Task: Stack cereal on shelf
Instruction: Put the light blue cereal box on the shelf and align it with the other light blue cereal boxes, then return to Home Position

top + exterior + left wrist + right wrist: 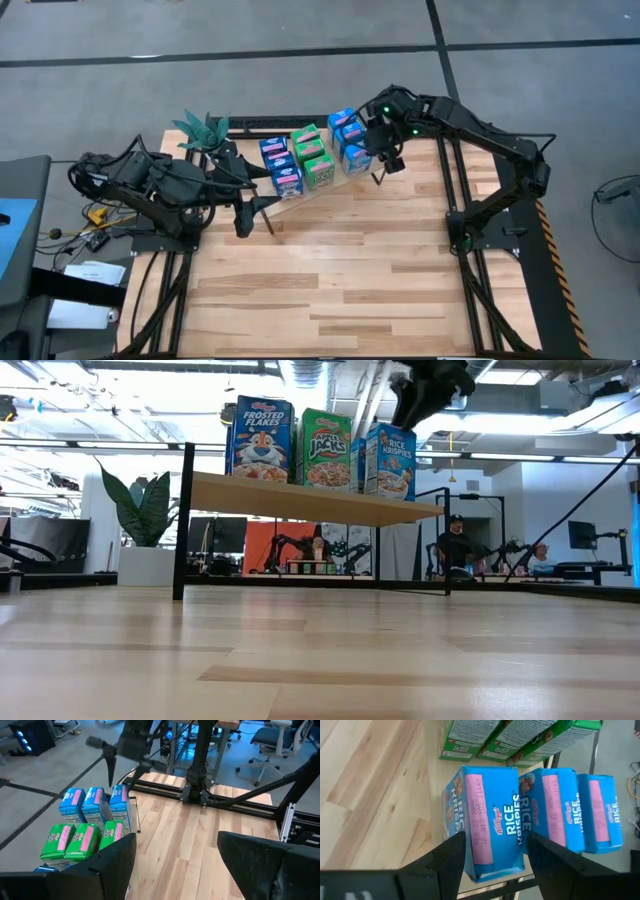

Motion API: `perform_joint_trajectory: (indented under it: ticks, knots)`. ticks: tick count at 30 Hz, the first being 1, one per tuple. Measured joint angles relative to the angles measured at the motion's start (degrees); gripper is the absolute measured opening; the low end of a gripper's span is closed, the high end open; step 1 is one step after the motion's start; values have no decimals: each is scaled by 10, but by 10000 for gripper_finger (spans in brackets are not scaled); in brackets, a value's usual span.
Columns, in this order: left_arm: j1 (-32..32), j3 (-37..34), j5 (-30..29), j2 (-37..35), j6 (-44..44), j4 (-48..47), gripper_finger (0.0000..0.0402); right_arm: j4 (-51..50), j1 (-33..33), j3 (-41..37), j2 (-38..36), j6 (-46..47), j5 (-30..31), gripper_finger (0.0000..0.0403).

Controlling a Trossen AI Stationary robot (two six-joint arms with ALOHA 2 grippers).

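Note:
The cereal boxes stand upright in rows on the tilted wooden shelf (320, 500) at the table's far middle. Dark blue boxes (278, 165) are at the left, green ones (314, 158) in the middle and light blue ones (348, 138) at the right. My right gripper (492, 860) is open just above the nearest light blue box (490, 827), a finger over each side of its top. It also shows in the high view (385, 168) and the low view (430, 390). My left gripper (255, 215) is open and empty over the table by the shelf's left front; its own wrist view (175, 865) shows the gap.
A potted green plant (205, 130) stands at the far left behind the shelf. Black shelf legs (183, 520) reach the tabletop. Bare wooden tabletop (340, 280) spreads toward the near edge. People sit in the room beyond the table (455, 540).

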Motion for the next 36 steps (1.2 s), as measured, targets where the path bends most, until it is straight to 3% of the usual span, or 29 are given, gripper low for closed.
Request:
perform_joint_trajectory:
  ticks: [6, 14, 17, 21, 23, 26, 30, 32, 36]
  knots:
    - [0, 0, -8, 0, 3, 21, 267, -44, 0, 91, 0, 15, -2, 235]
    - [0, 0, -5, 0, 30, 59, 267, -61, 2, 251, -33, 115, -60, 235]
    - [0, 0, -17, 0, 64, 49, 267, -37, 9, 270, -71, 156, -61, 235]
    - [2, 0, -44, 0, 66, 51, 267, -77, 12, 280, -132, 132, -41, 235]
    - [6, -1, -35, -7, 76, 55, 267, -93, 10, 281, -160, 184, -25, 235]
    - [33, -1, 38, -31, 87, 54, 267, -125, 10, 268, -194, 252, -41, 235]
    - [81, -8, 135, -78, 97, 55, 267, -101, 10, 197, -259, 250, -118, 235]
    - [97, -40, 151, -118, 98, 63, 267, -46, 10, 139, -302, 268, -145, 235]
    - [102, -154, 151, -222, 92, 107, 267, 70, 10, 5, -404, 313, -129, 235]
